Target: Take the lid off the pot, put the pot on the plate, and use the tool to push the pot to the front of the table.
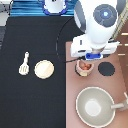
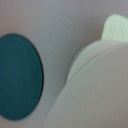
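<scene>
Currently, by part:

Gripper: the gripper (image 1: 89, 58) sits under the big white arm on the exterior view's right, directly above the pot; whether it is released or clenched, I cannot tell.

Pot: the pot (image 1: 84, 67) stands on the pinkish-brown stove counter (image 1: 74, 82), its reddish-orange contents exposed, so no lid sits on it. Its upper part is hidden by the hand.

Lid: not identifiable anywhere in the exterior view.

Burner: a black burner (image 1: 106, 69) lies at 3 o'clock of the pot, just beside it.

Sink: the large grey sink basin is at 6 o'clock of the pot, near it, its tap reaching in from the exterior view's right.

Plate: the cream-yellow plate (image 1: 44, 69) lies flat on the black table (image 1: 30, 105), at 9 o'clock of the pot and well apart from it.

Tool: the cream spatula (image 1: 23, 64) lies at 9 o'clock of the plate, just beside it and not touching.

Wrist view: a dark teal disc (image 2: 17, 76) on a pale surface, with a broad pale rounded shape beside it; what that shape is, I cannot tell.
</scene>
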{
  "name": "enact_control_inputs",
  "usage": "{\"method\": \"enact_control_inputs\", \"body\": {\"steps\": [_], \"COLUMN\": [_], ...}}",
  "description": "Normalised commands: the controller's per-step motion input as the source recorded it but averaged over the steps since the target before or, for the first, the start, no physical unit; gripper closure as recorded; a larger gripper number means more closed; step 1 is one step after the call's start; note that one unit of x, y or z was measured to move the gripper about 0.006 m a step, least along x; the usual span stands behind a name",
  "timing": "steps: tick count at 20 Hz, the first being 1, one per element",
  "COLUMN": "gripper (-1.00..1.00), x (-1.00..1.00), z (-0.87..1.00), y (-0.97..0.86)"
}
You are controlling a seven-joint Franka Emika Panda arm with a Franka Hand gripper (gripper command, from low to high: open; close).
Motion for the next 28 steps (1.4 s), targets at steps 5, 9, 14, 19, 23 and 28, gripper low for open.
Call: {"method": "enact_control_inputs", "body": {"steps": [5,9,14,19,23,28], "gripper": [1.0,1.0,1.0,1.0,1.0,1.0], "x": [-0.99,-1.0,-1.0,-1.0,-1.0,-0.9], "z": [0.0,0.01,-0.03,-0.34,-0.69,-0.79], "y": [0.0,0.0,0.0,-0.03,-0.19,-0.31]}}
